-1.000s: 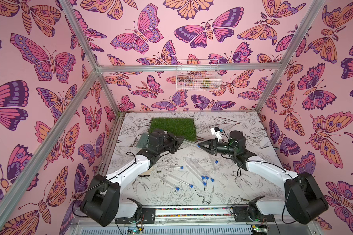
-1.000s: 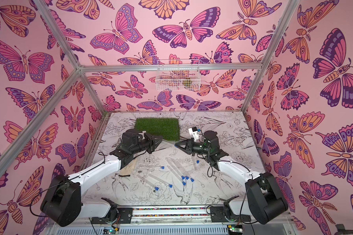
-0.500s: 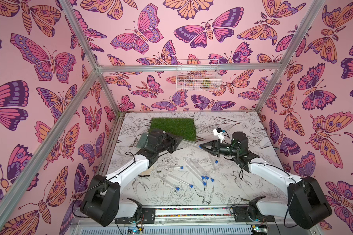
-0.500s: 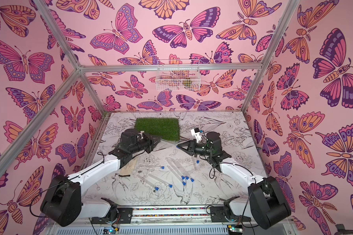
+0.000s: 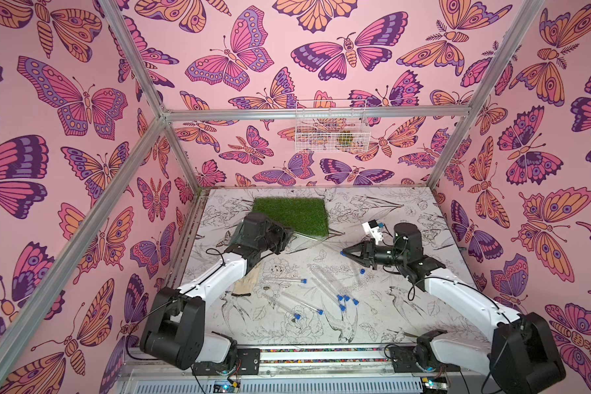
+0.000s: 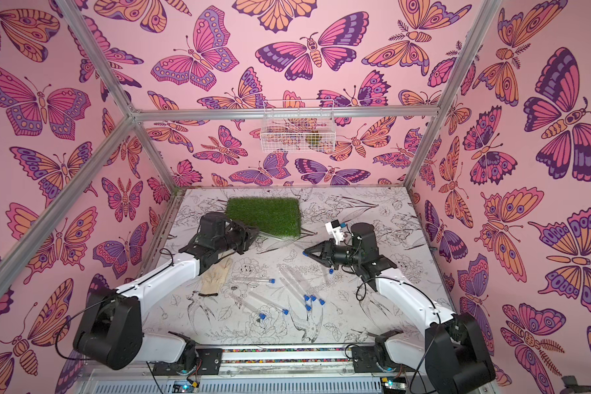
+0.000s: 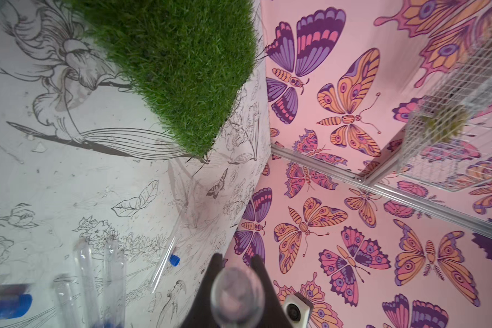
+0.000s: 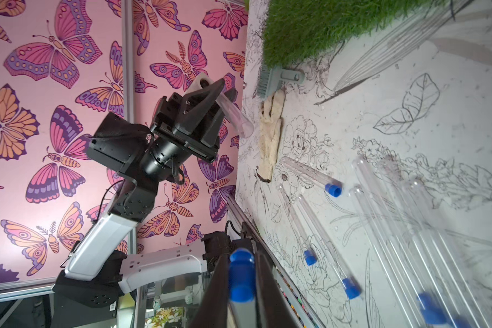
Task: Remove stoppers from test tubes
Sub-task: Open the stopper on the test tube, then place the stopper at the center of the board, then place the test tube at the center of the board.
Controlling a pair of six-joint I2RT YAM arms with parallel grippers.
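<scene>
Right gripper [image 8: 241,255] clamped on blue stopper [image 8: 241,281]; left gripper [image 7: 236,257] clamped on uncapped test tube [image 7: 237,295], well apart.

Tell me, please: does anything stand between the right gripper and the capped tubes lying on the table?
Nothing visible stands between them: the capped tubes lie uncovered, apart from the right gripper. However, its jaws are shut on a blue stopper, so it cannot take another yet.

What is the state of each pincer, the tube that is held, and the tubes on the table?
Left pincer: shut on the held test tube.
Held test tube: off the table, mouth open, unplugged.
Right pincer: shut on a blue stopper.
Test tubes on the table: lying flat, most visibly plugged.
</scene>
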